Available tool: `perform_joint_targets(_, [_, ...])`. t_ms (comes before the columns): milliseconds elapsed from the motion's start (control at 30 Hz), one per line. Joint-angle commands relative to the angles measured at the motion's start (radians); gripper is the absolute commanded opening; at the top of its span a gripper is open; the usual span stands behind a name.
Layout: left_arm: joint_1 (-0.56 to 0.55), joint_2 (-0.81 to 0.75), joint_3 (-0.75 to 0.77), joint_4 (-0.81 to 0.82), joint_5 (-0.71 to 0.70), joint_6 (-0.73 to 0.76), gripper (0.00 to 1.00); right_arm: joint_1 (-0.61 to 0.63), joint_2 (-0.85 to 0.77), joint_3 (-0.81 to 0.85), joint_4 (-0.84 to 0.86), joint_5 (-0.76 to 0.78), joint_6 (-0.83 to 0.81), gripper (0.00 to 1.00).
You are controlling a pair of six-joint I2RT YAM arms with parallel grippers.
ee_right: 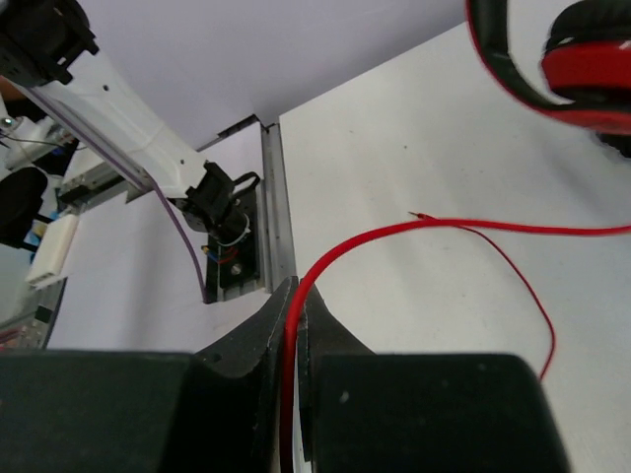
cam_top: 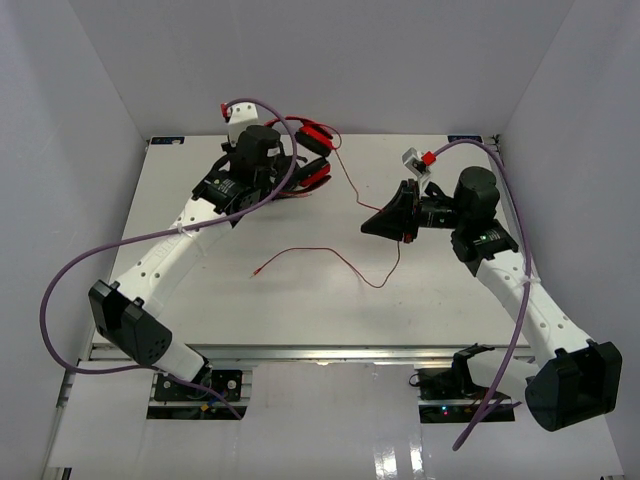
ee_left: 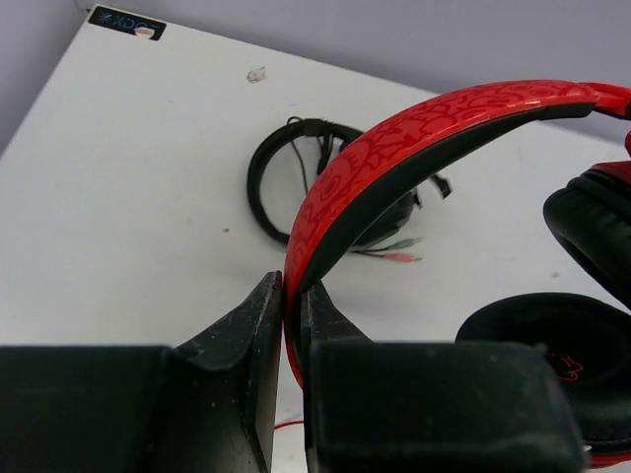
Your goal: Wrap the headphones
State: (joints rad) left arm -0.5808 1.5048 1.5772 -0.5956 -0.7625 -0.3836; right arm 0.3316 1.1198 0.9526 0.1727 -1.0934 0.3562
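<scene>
Beyond the near edge of the white surface [cam_top: 450, 310], the red cable [cam_top: 330, 258] lies loose mid-surface, well apart from every edge, rising through the clenched right gripper [cam_top: 372, 226] to the headphones [cam_top: 316, 132], whose headband, pinched in the left gripper [ee_left: 293, 296], arches rightward above the black headphones [ee_left: 271, 177] near the far wall.

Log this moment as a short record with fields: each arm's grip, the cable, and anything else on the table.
Left gripper: jaws shut on the patterned headband of the red over-ear headphones, held above the white table
Right gripper: jaws shut on the thin red cable
Cable state: unwrapped; a slack loop and the plug end lie on the table
Other item: all-black headphones on the table below the held pair, untouched
Wrap progress: none visible
</scene>
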Motion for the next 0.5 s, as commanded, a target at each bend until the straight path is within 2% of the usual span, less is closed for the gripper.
perform_joint_targets(0, [-0.005, -0.020, -0.034, 0.161, -0.027, -0.212, 0.00, 0.014, -0.009, 0.001, 0.247, -0.058, 0.195, 0.08])
perform_joint_targets(67, [-0.007, -0.024, -0.064, 0.185, -0.004, -0.239, 0.00, 0.011, -0.001, 0.029, 0.246, -0.046, 0.207, 0.08])
perform_joint_targets(200, [-0.003, -0.089, -0.195, 0.295, 0.075, -0.163, 0.00, -0.023, 0.014, 0.147, 0.071, 0.022, 0.076, 0.08])
perform_joint_targets(467, [0.021, -0.362, -0.354, 0.298, 0.320, 0.034, 0.00, -0.097, 0.030, 0.100, 0.000, 0.150, 0.040, 0.08])
